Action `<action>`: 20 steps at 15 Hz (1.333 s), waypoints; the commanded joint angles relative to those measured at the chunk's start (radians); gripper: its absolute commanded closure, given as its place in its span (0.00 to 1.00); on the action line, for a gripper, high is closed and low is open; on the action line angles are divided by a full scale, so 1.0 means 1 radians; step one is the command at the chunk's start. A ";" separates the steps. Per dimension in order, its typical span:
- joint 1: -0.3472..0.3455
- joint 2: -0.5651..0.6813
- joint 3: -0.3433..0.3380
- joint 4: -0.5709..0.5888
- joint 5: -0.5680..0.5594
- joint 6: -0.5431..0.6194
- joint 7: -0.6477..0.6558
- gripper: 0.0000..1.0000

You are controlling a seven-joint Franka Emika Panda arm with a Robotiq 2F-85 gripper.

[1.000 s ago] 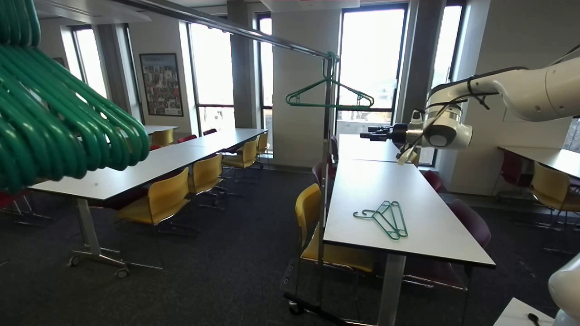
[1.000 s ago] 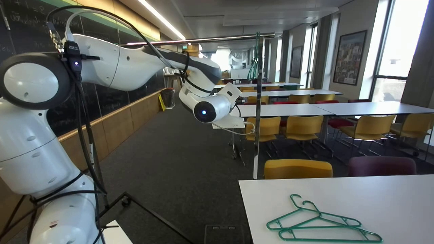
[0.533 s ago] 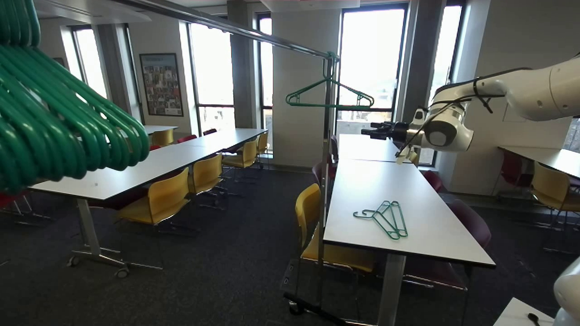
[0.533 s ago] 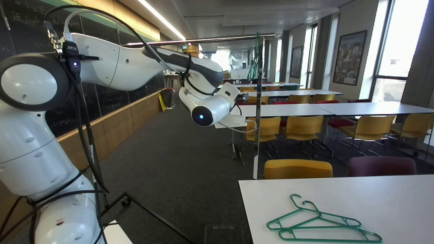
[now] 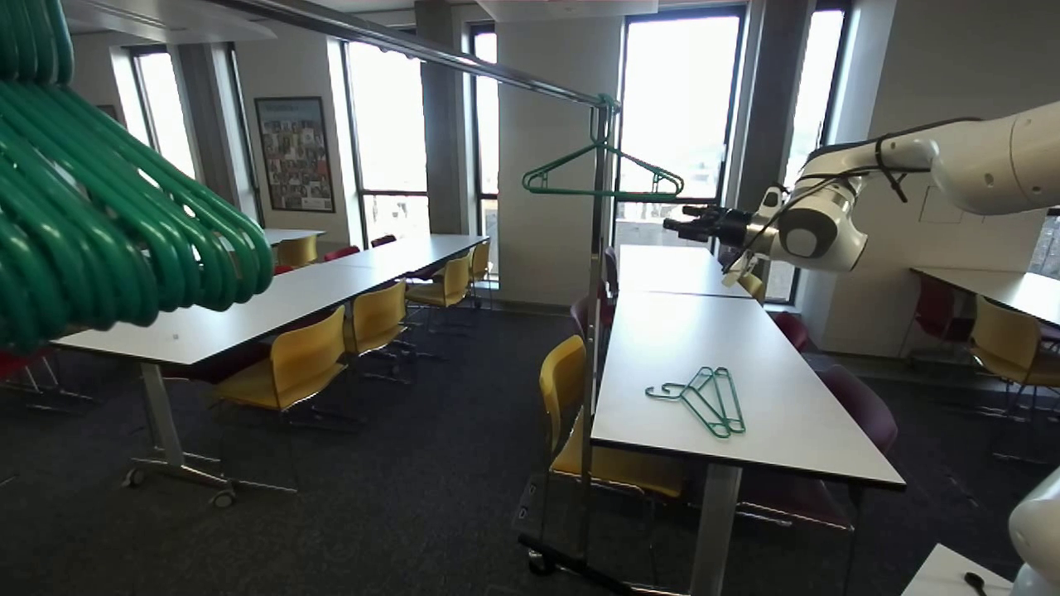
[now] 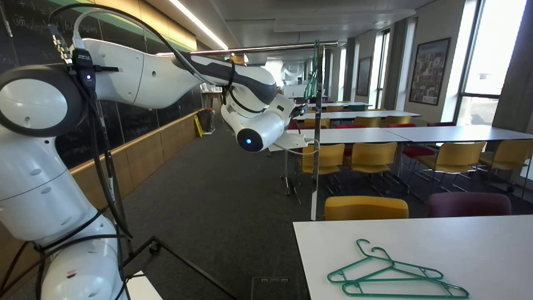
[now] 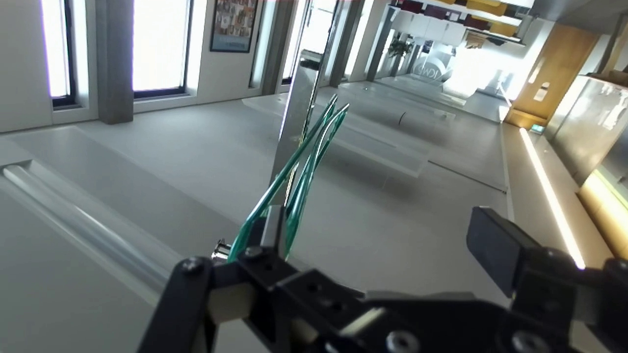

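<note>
Wrist view, left to right: hanging hangers (image 7: pixel 300 198) overlap behind the left-side finger (image 7: pixel 273 228), upright post (image 7: pixel 294 113) close behind them; then a wide gap, then the right-side finger (image 7: pixel 495 245). Gripper (image 7: pixel 380 230) is spread wide, nothing held.

Risks, my read: left-side finger could snag the hanging hangers and set them swinging, since they hang loose by their hooks. Closing on them might pinch several at once, as they're bunched. Going too deep likely bangs the post. Rising could knock hooks off the rail (image 5: pixel 464 61), since the gripper sits just below the bottom bars.

Relative positions, left to right in an exterior view: big hanger bunch (image 5: pixel 124 223) close to the camera, well apart from the gripper; hanging hangers at the rail's far end; gripper just below their lower right corner, gap showing. Below that, flat hangers (image 6: pixel 391 264) on the table (image 6: pixel 495 250), near one corner, hooks toward the long edge, well apart from the gripper.
</note>
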 commanded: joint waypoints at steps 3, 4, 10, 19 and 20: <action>-0.077 0.029 0.063 0.114 0.016 -0.024 0.001 0.00; -0.083 0.035 0.070 0.128 0.017 -0.022 0.001 0.00; 0.031 0.132 -0.009 0.204 0.017 0.005 0.016 0.00; 0.125 0.191 -0.100 0.253 0.015 -0.004 0.062 0.00; 0.129 0.189 -0.105 0.252 0.014 -0.004 0.062 0.00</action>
